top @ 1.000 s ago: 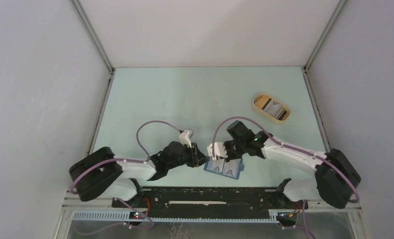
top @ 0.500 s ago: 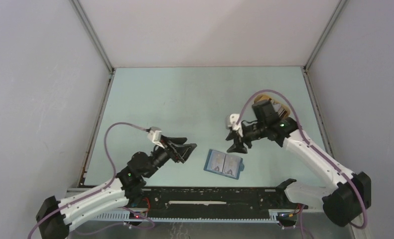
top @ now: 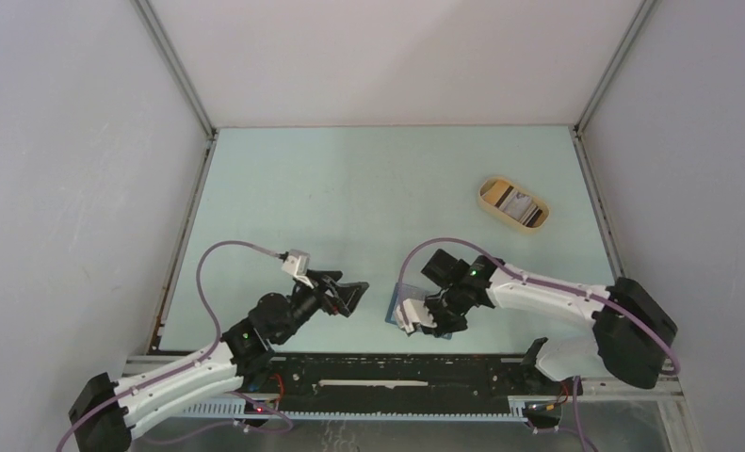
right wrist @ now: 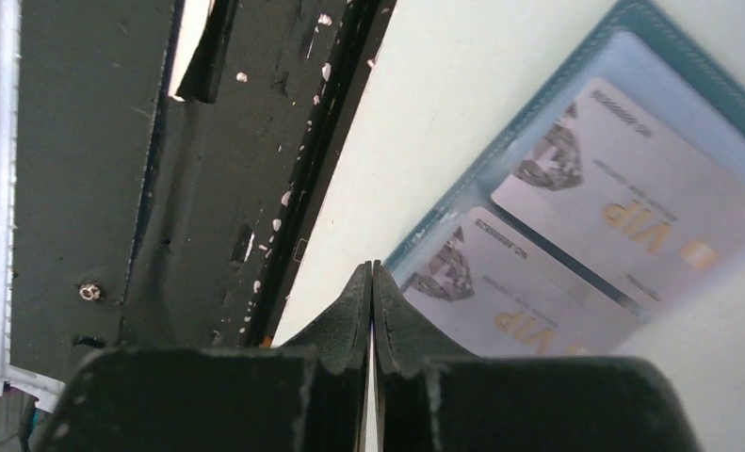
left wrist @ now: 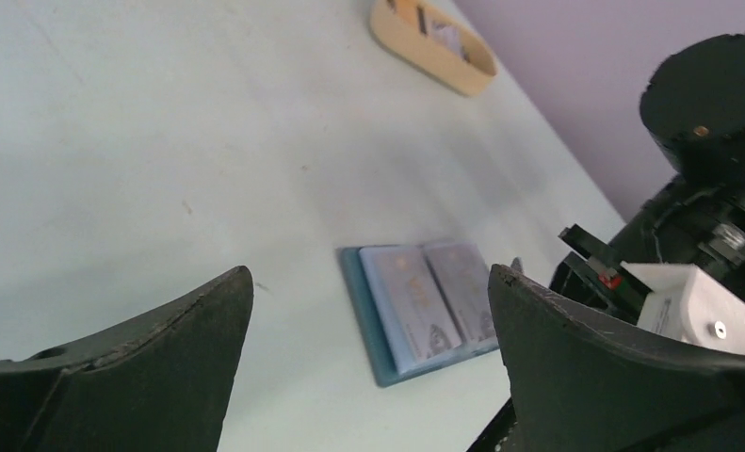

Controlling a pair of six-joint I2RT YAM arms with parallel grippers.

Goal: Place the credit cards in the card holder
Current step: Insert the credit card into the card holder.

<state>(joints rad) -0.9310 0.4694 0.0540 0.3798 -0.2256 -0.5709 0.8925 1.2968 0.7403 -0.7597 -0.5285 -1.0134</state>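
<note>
Right wrist view gives you the right end effector with its two fingers clenched tip to tip. A thin pale line runs between them, and you cannot tell from it whether a card is pinched there. It hangs just over the near edge of the card holder, which lies open and flat on the desk, close to the near edge and a little right of the middle. Two credit cards sit side by side under its clear pockets, so I judge that part done. Your left end effector is released, fingers spread wide and empty, above the desk just left of the holder and apart from it. Toward the far right corner the tan tray holds something pale with dark markings, likely more cards waiting, so the task looks only partly finished. Hidden from you: how many lie in the tray, whether the holder has free pockets, and, from the top, much of the holder under the right arm.
</note>
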